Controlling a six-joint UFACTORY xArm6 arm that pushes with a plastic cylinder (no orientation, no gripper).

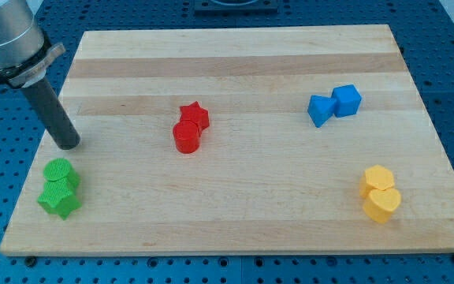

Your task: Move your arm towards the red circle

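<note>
The red circle (186,136) is a short red cylinder left of the board's middle. A red star (195,116) touches it just above and to its right. My tip (68,144) rests on the board near the left edge, well to the left of the red circle and about level with it. The tip stands just above the green blocks and touches no block.
A green cylinder (58,171) and a green star (61,198) sit together at the lower left. Two blue blocks (319,110) (347,101) touch at the upper right. Two yellow blocks (377,178) (382,203) touch at the lower right. The wooden board (235,229) lies on a blue table.
</note>
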